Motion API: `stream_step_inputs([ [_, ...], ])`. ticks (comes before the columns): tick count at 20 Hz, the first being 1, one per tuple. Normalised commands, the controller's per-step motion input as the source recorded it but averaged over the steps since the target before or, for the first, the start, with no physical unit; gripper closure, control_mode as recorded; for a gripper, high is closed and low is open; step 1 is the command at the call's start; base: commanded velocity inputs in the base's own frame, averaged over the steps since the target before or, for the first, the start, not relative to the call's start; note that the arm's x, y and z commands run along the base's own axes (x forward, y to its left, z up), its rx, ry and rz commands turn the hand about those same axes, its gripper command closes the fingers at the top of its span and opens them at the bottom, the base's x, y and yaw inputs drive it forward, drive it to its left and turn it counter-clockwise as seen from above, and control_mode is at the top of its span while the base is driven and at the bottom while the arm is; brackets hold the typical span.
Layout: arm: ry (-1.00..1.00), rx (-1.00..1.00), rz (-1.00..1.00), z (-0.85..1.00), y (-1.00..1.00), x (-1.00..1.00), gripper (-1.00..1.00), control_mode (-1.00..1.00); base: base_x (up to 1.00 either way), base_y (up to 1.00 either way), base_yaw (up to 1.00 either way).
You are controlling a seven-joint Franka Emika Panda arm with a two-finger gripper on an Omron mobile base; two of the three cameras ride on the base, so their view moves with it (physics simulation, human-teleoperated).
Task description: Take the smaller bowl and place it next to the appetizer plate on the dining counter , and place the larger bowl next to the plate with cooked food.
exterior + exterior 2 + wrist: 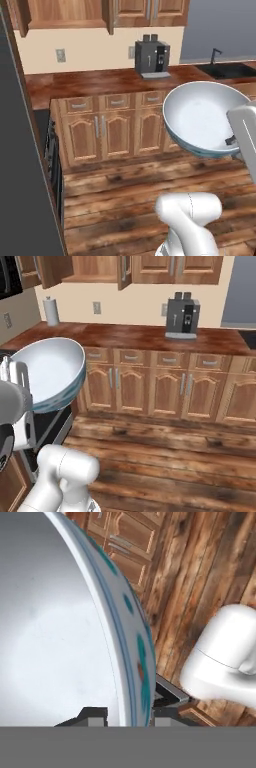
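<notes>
The larger bowl (202,117), white with a blue-green pattern outside and a pale inside, hangs tilted in the air above the wooden floor. My gripper (129,714) is shut on its rim, one fingertip (92,714) inside and the other outside. In the left base view the gripper (232,142) meets the bowl at its right edge. In the right base view the bowl (47,373) is at the left, in front of the hand. The smaller bowl, both plates and the dining counter are out of view.
Ahead runs the back counter (100,82) with wooden cabinets below. On it stand a coffee machine (182,316) and a paper towel roll (51,311), and a sink (227,70) lies at its right end. A dark oven front (52,155) stands at the left. The wooden floor (175,456) lies open between.
</notes>
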Motion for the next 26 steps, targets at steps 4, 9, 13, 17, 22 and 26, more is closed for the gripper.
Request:
stream_step_inputs([
  [4, 0.00, 0.00, 0.00, 0.00, 0.00, 0.00, 1.00, 1.00, -1.00, -0.73, 0.00],
  [9, 0.00, 0.00, 0.00, 0.00, 0.00, 0.00, 1.00, 1.00, -1.00, -0.63, 0.00],
  [13, 0.00, 0.00, 0.00, 0.00, 0.00, 0.00, 1.00, 1.00, -1.00, -0.72, 0.00],
  [17, 0.00, 0.00, 0.00, 0.00, 0.00, 0.00, 1.00, 1.00, -1.00, -0.49, 0.00],
  [22, 0.00, 0.00, 0.00, 0.00, 0.00, 0.00, 1.00, 1.00, -1.00, -0.61, 0.00],
  [26, 0.00, 0.00, 0.00, 0.00, 0.00, 0.00, 1.00, 1.00, -1.00, -0.15, -0.02],
])
